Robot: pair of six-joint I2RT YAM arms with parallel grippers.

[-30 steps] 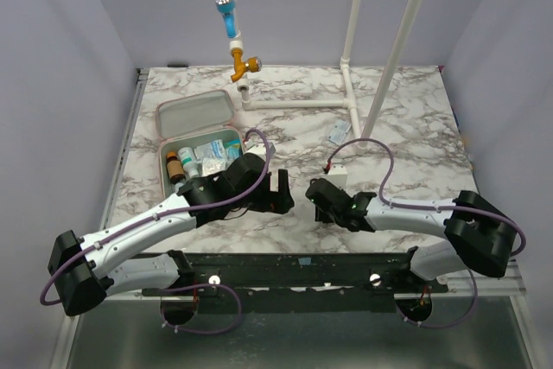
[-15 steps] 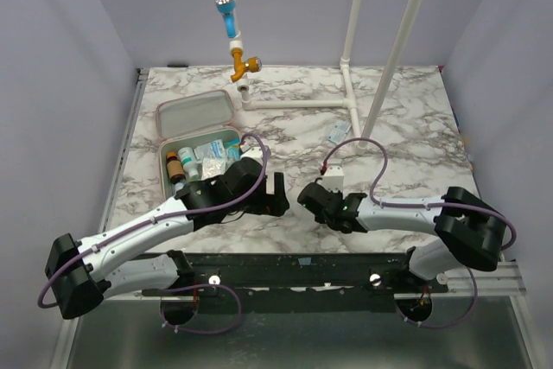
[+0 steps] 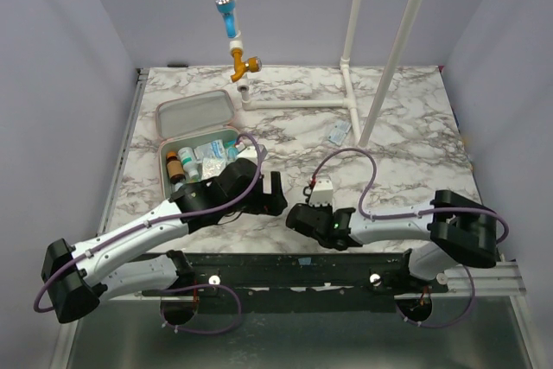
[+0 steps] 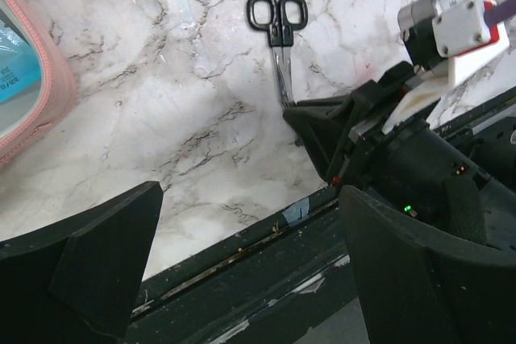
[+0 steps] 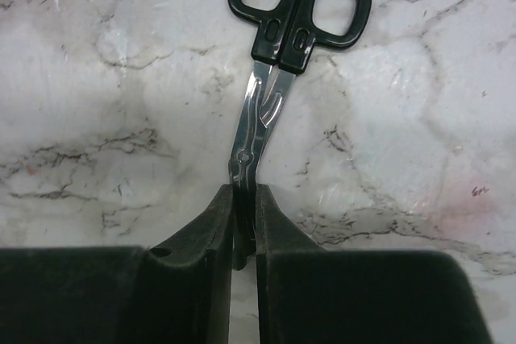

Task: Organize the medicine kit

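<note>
Medicine kit (image 3: pixel 195 117): pink, rounded-square clamshell case with a zippered rim, lying open on the left part of the tabletop (image 3: pixel 406 127), beyond the left arm.
Lid: folded back toward the far edge, grey lining facing up.
Base: nearer half of the kit, holding a brown bottle (image 3: pixel 174 164) at its left side with blue and white packets (image 3: pixel 212 155) beside it; the left arm hides its near right corner.
Scissors (image 5: pixel 278 54): black handles, closed blades, on the marble to the right of the kit and apart from it, handles pointing away from the near edge.
Right fingers (image 5: pixel 201 231): pressed together on the blade tips of the scissors.
Left fingers (image 4: pixel 105 255): spread wide with nothing between them, above bare marble between kit and scissors.
</note>
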